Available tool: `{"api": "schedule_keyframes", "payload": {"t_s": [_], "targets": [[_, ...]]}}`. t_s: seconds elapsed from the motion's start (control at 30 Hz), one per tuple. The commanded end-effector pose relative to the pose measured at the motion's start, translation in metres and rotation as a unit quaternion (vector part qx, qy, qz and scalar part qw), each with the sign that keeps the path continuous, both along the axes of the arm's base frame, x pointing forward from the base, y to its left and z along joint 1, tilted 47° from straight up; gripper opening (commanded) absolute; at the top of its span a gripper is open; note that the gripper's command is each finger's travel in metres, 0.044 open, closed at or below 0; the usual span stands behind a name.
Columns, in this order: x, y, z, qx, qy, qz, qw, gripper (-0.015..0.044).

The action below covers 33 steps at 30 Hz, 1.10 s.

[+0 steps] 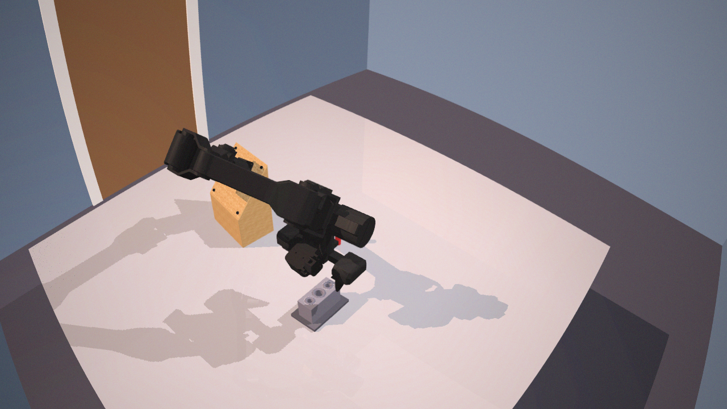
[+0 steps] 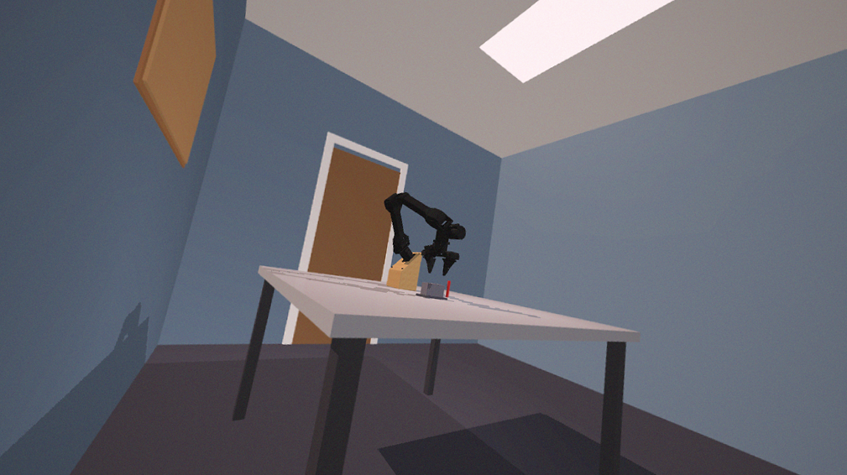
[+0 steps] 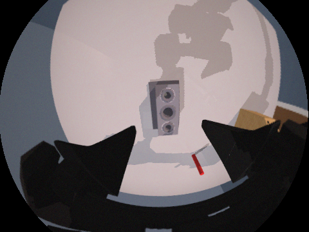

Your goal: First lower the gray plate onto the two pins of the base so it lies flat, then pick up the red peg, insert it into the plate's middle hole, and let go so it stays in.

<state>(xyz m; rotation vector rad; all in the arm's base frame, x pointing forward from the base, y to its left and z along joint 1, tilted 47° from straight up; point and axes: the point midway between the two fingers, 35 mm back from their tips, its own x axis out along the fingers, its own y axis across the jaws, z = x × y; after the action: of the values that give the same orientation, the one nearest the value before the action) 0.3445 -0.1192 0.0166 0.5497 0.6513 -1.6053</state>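
The gray plate (image 1: 304,311) (image 2: 432,289) (image 3: 174,121), a thick block with three holes in a row, sits on the thin dark base (image 1: 314,327) (image 3: 153,106) and looks level. Its middle hole is empty; small shapes show inside the two outer holes. My gripper (image 2: 438,273) (image 3: 169,126) is open and empty, with its fingertips above the plate. The red peg (image 1: 338,240) (image 2: 448,289) (image 3: 197,165) stands upright on the table behind the plate, mostly hidden by the arm in the top view. In the wrist view it shows between the fingers, nearer the right one, well below them.
A wooden block with a sloped top (image 1: 257,224) (image 2: 410,275) (image 3: 249,119) stands on the white table (image 1: 457,203) (image 2: 475,320), partly behind and below the arm. The arm's shadows fall across the table on both sides of the base.
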Motion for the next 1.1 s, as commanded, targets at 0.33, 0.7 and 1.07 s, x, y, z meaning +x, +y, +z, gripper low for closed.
{"api": "schedule_keyframes", "payload": {"t_s": [0.33,0.7,1.07], "targets": [[-0.003,0.06,0.005,0.012,0.019,0.027,0.999,0.044],[-0.093,0.169,-0.096,0.034,0.13,0.131,0.982,0.044],[-0.107,0.153,-0.122,0.03,0.142,0.141,0.979,0.044]]}}
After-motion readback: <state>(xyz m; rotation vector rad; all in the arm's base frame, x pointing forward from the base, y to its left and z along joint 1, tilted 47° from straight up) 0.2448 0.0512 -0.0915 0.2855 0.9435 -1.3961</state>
